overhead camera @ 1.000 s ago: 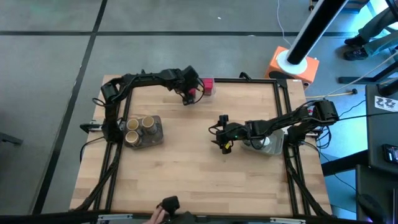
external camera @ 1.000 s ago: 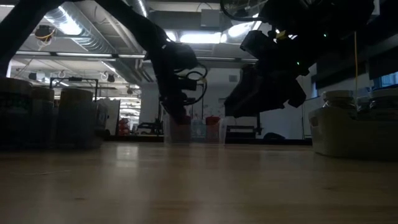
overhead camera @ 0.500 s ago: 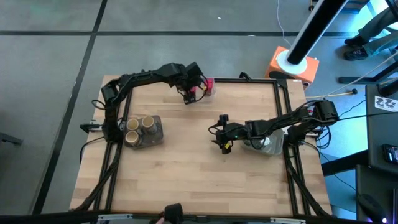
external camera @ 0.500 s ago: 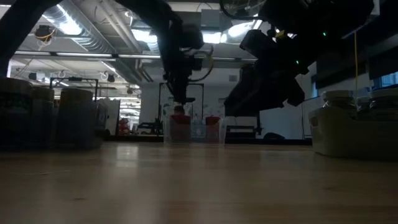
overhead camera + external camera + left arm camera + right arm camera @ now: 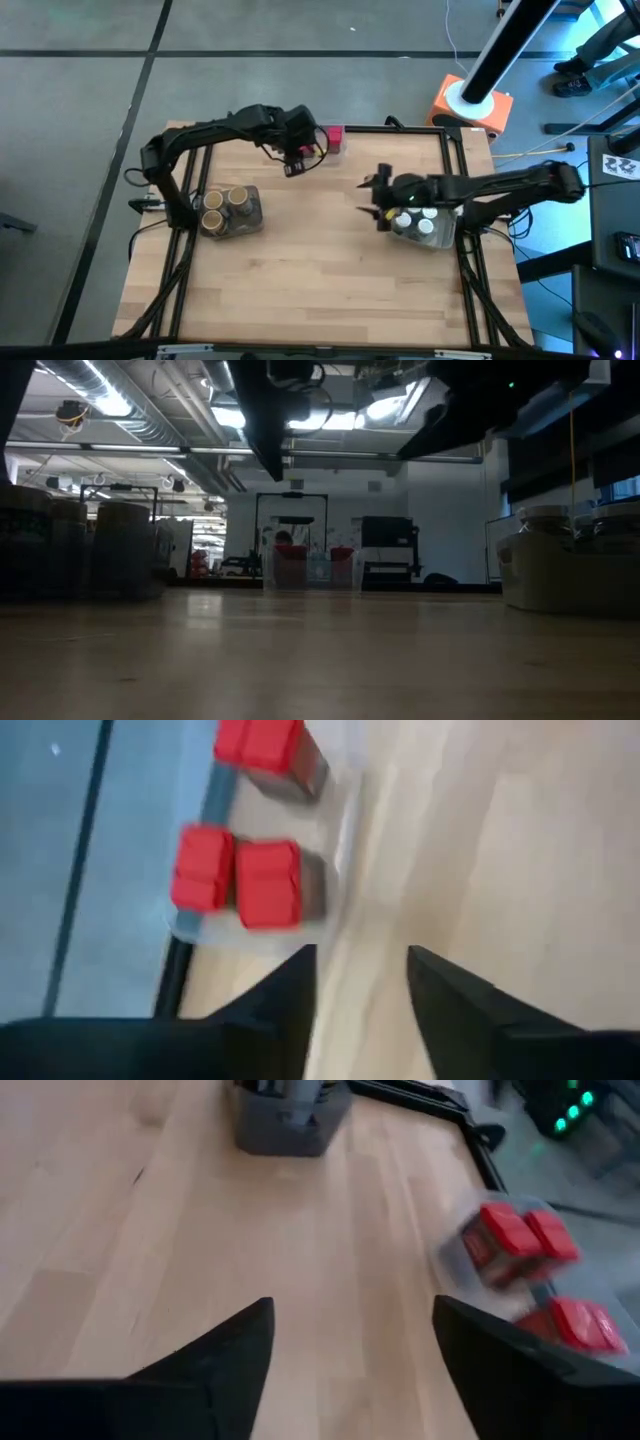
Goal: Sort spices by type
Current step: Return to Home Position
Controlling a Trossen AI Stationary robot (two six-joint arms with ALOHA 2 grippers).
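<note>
left gripper [image 5: 360,952]: spread, empty, beside clear tray [image 5: 258,820]
right gripper [image 5: 353,1302]: spread, empty, by grey bin [image 5: 447,240]
red spices [image 5: 267,885]: that tray, worktop's [image 5: 320,270] far edge
brown spices [image 5: 238,198]: dark bin [image 5: 255,225], left edge
white-capped jars [image 5: 428,226]: grey bin, right edge

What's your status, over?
Left gripper open, empty, near red blocks. Right gripper open, empty, near white-capped jars. Brown cylinders binned. Nothing blocking.
</note>
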